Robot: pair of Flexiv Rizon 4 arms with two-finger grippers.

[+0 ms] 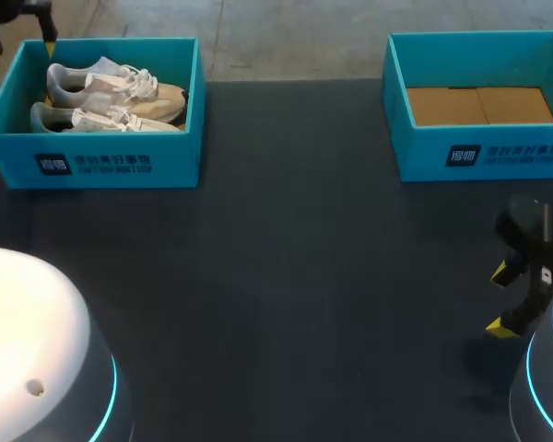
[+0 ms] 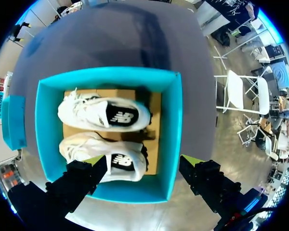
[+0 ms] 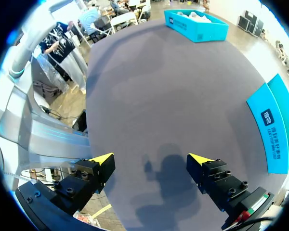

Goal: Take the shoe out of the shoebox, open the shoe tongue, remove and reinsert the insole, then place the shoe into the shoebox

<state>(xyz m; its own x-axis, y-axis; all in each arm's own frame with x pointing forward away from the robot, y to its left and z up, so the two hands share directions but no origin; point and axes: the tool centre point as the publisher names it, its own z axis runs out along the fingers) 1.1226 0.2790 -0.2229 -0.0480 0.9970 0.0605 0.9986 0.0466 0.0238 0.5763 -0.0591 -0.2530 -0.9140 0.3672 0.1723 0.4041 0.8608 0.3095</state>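
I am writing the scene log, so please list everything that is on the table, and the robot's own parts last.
Teal cardboard shoebox: one, teal, far left of the table.
White and beige lace-up sneakers: two, side by side inside that shoebox.
Empty teal cardboard box: one, brown floor, far right.
Dark grey table: one, under both boxes.
Left gripper: one, black, yellow tips, open, above the shoebox.
Right gripper: one, same colours, open, above bare table.

A shoe is lying behind a second shoe in the shoebox, far left on the table. Another box is sitting far right. The left gripper is hanging above the shoebox, the right gripper over the near right.
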